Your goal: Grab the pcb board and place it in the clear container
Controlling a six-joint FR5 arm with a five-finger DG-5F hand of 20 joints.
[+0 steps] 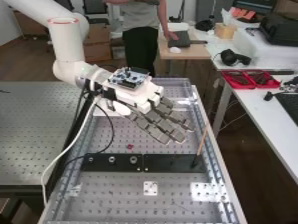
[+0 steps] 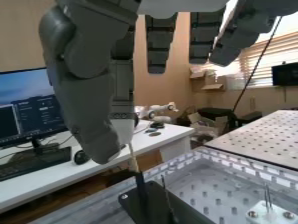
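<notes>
Above the middle of the perforated bench, the hand [image 1: 158, 119] in the high view has its fingers extended and slightly spread, holding nothing. In the wrist view the fingers and thumb of the hand [image 2: 159, 45] hang loosely apart with no object between them. On the perforated surface [image 1: 120, 192], below and in front of the fingertips, lies a tiny red piece [image 1: 130, 147]; I cannot tell whether it is the pcb board. A blue circuit board [image 1: 128, 78] is mounted on the back of the wrist. I cannot make out the clear container with certainty.
Black plates [image 1: 174, 163] cross the bench, and a thin wooden stick [image 1: 202, 142] stands on their right end, near the fingertips. White perforated plates [image 1: 151, 188] lie closer to the near end. Red trays [image 1: 249, 80] sit on the side table. A cable [image 1: 63, 150] loops beside the bench.
</notes>
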